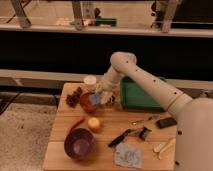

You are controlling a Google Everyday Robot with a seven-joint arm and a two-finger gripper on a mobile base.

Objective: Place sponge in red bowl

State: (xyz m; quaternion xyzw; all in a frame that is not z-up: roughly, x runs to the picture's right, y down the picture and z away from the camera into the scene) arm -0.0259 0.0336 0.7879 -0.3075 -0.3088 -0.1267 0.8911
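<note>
The red bowl (89, 101) stands at the back left of the wooden table (107, 142). A pale blue sponge (95, 99) shows above it, at its right side. My gripper (103, 95) is at the end of the white arm, directly over the bowl's right rim and next to the sponge. The sponge is still touching the gripper.
A green tray (140, 94) lies behind right. A white cup (90, 81) and dark pine cones (74, 97) stand by the bowl. In front are a red chilli (76, 123), an apple (93, 123), a purple bowl (79, 144), a blue cloth (128, 154), and utensils (131, 135).
</note>
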